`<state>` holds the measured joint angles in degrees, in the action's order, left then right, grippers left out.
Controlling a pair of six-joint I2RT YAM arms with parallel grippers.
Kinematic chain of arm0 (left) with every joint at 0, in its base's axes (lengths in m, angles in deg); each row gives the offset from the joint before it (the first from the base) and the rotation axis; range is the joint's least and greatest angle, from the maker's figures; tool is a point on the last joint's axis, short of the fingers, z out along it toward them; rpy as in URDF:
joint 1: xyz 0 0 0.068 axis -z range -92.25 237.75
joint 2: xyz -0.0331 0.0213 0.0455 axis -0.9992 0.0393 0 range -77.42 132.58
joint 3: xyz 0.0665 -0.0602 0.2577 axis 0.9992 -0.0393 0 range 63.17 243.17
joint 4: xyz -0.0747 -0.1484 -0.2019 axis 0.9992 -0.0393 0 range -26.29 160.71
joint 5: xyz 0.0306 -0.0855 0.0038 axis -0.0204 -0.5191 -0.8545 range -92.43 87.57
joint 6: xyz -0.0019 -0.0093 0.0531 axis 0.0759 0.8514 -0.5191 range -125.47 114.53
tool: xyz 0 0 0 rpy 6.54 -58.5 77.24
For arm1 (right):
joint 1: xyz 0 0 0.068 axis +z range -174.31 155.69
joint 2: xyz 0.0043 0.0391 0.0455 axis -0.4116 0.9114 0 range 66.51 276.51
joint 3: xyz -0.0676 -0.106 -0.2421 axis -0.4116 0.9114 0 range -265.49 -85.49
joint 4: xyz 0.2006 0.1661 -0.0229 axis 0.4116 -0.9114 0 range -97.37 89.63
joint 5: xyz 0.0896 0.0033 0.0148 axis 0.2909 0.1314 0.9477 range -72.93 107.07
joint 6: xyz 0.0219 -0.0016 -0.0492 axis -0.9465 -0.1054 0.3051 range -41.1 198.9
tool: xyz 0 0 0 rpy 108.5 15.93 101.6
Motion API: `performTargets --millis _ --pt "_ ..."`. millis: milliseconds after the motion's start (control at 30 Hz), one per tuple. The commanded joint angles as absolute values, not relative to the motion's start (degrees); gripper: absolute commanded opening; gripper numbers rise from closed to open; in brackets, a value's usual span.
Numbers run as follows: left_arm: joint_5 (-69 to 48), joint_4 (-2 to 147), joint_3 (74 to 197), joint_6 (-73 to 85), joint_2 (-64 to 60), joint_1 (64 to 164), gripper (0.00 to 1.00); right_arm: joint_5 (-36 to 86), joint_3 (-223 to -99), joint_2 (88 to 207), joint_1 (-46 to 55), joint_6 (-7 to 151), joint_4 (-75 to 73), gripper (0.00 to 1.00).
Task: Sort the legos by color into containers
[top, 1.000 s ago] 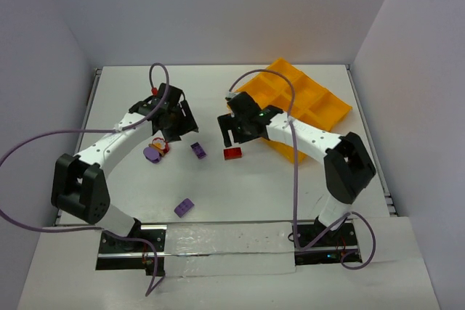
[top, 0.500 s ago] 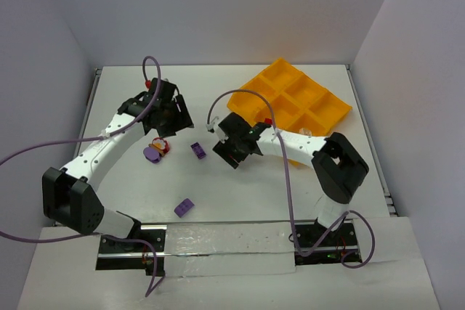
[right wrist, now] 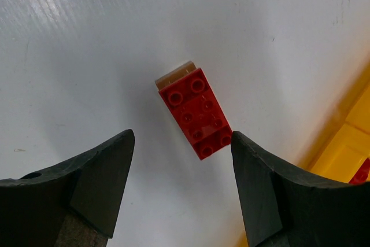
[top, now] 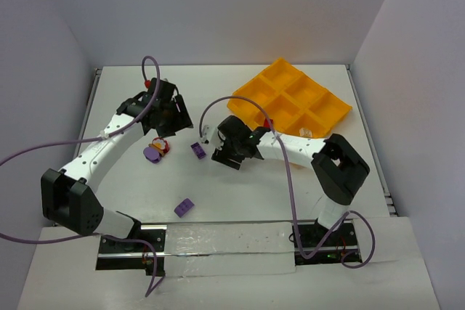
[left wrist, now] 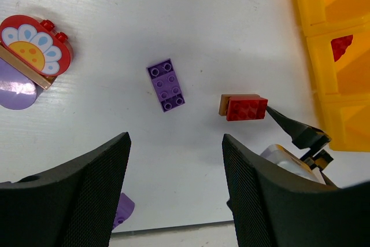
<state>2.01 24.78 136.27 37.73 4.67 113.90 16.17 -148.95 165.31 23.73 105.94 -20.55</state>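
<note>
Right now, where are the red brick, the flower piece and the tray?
red brick [right wrist: 198, 121]: right wrist view, studded top.
flower piece [left wrist: 32, 44]: left wrist view, painted face.
tray [top: 247, 94]: top view, left corner.

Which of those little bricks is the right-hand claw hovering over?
The red brick, lying flat under the open right gripper; the two purple bricks lie off to its left.

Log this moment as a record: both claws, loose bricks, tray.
left claw: open, empty
right claw: open above the red brick
red brick: on table near tray, tan piece beneath
purple brick: on table, loose
second purple brick: on table, apart from the others
tray: red piece in one compartment
</note>
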Motion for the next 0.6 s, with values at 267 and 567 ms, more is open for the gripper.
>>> performTargets --millis 267,567 --pt "0.9 26.0 134.5 37.7 1.9 113.6 0.71 17.0 -154.0 170.6 22.4 111.8 -17.5 0.75" --pt "0.8 26.2 134.7 36.9 2.5 113.4 0.71 20.3 -153.2 171.0 21.2 109.3 -16.8 0.66"
